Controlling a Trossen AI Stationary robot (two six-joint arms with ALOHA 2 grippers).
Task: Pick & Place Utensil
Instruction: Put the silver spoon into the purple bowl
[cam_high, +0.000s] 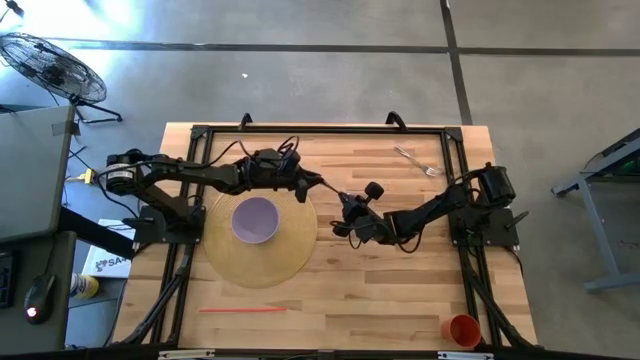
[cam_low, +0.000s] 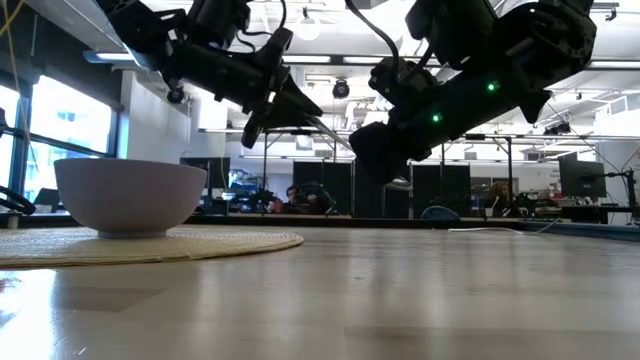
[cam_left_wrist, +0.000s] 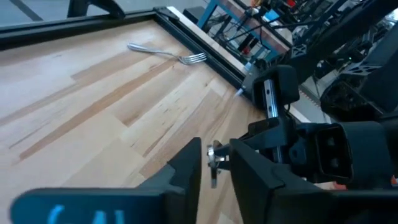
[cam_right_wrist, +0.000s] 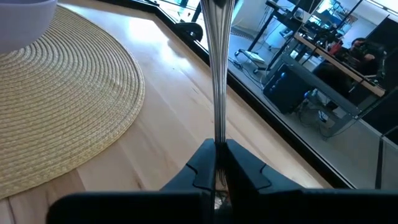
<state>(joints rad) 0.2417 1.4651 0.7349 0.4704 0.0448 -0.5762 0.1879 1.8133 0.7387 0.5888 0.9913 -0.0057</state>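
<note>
Mid-handover above the table, just beside the woven placemat (cam_high: 258, 240). Right gripper (cam_right_wrist: 219, 163) clamped on a metal utensil (cam_right_wrist: 217, 74) (a spoon, seemingly); left gripper (cam_left_wrist: 214, 163) closing around its far end, grip unconfirmed. Next, likely: secure left hold, release right, carry toward the purple bowl (cam_high: 256, 219) on the placemat. Fork (cam_high: 417, 160), red straw (cam_high: 242, 309) and orange cup (cam_high: 463, 328) well apart; nothing blocking.

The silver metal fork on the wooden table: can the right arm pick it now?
Probably not yet: the right gripper is shut on another silver utensil, the left gripper open around its end. The silver metal fork lies uncovered.
</note>
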